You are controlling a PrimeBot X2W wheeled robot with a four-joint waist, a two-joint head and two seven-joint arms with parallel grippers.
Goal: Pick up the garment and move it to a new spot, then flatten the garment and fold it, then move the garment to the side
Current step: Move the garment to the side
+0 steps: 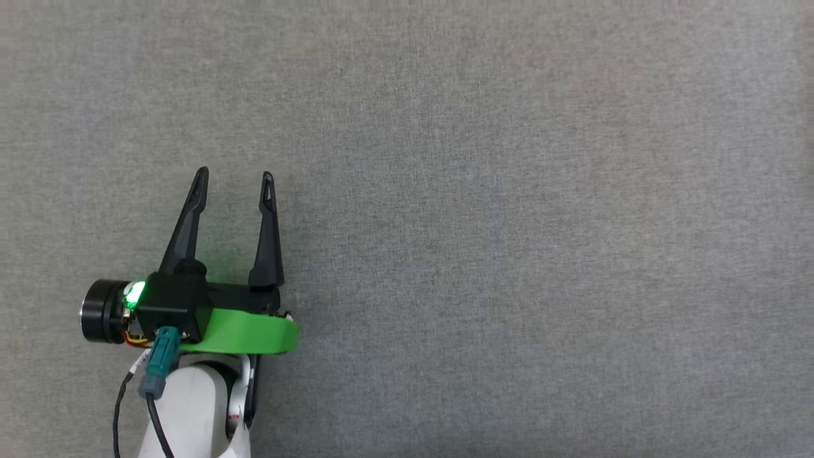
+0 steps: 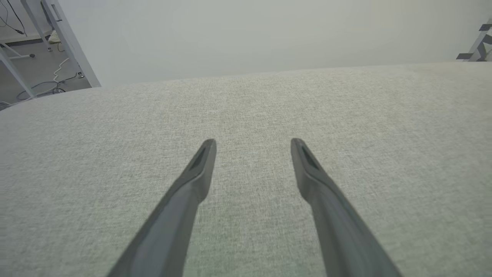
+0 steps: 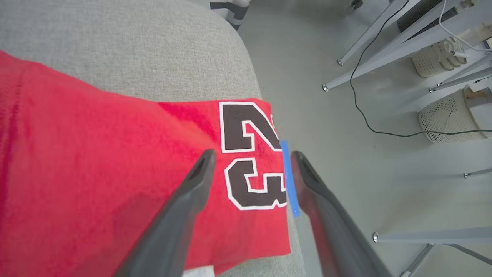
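Stretching across the head view, the grey cloth-covered bench (image 1: 509, 191) is bare around the left hand (image 1: 234, 175), which hovers over its lower-left part with both dark fingers spread and nothing between them. That reads as an arm parked out of the way.

The garment (image 3: 96, 154) lies flat on the bench at a rounded corner, its right edge running along the bench edge above the floor (image 3: 338, 161). Lying as a neat flat slab with a sliver of white (image 3: 198, 271) at its lower edge, it looks folded and set to the side, so the task seems to be at or near its last step.

The right hand (image 3: 253, 154) is above it with its fingers apart, one over the red cloth and one over the bench edge. It grips nothing, which suits a release rather than a grasp.

The views add to one another. The head view gives the left hand's place from above. The left wrist view looks low along that hand (image 2: 253, 142) to the bench's far edge and a pale wall. The right wrist view brings in the garment, the black white-outlined numerals (image 3: 250, 154) facing up near its edge, and a strip of blue tape (image 3: 289, 177) just beside them, perhaps a placement mark.
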